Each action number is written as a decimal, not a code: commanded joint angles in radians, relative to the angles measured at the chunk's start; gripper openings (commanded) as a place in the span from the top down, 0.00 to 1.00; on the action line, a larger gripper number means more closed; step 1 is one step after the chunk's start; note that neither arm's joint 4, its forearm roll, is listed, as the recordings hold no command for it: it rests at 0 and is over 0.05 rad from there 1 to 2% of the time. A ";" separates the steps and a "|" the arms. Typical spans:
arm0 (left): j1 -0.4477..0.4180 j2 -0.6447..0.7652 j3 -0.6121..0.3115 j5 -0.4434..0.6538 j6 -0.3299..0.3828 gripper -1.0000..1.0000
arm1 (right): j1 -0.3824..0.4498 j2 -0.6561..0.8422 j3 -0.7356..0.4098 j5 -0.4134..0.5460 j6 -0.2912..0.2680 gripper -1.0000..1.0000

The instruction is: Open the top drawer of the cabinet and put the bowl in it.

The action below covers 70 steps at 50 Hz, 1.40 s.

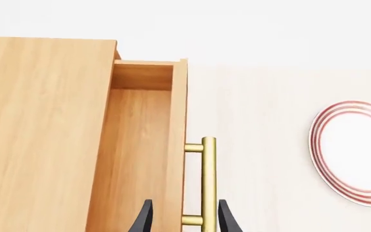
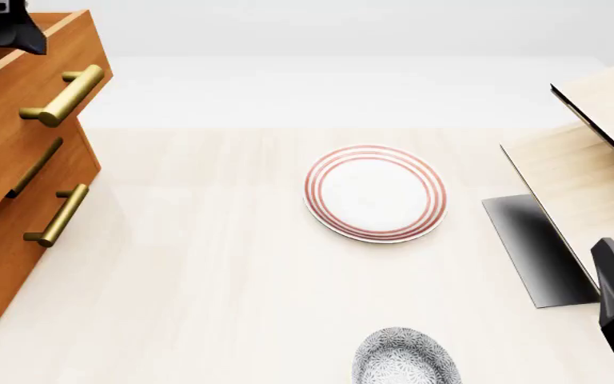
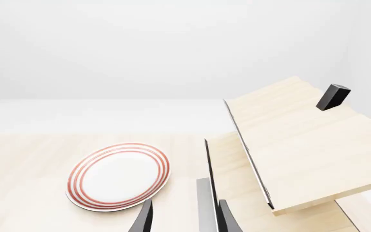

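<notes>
1. The orange-brown wooden cabinet (image 2: 13, 160) fills the left edge of the front view, cut off by the frame. Its top drawer (image 2: 41, 88) stands pulled out, and the lighter wood interior (image 1: 137, 154) shows only in the left wrist view.
2. The left gripper (image 1: 184, 217) has its dark fingers (image 1: 143, 217) apart, above the drawer's front edge, clear of the brass bar handle (image 1: 208, 183). In the front view only a dark scrap of this arm shows at the upper left corner.
3. The small speckled blue-grey bowl (image 2: 405, 358) sits on the pale bench (image 2: 201, 280) at the bottom edge, partly cropped.
4. A flat white plate with red rings (image 2: 374, 193) lies at centre.
5. The right gripper (image 3: 184, 217) has its fingers spread, holding nothing, before a pale light-wood structure with a black edge (image 3: 301, 150).
</notes>
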State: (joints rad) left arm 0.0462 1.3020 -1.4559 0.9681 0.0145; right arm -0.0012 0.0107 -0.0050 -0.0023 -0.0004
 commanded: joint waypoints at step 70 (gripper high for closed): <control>-0.224 0.067 0.097 -0.071 -0.080 0.00 | 0.000 -0.001 0.001 0.000 0.001 0.00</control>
State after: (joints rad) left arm -0.1368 1.3678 -1.3586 0.8921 -0.0578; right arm -0.0012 0.0108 -0.0050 -0.0023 -0.0003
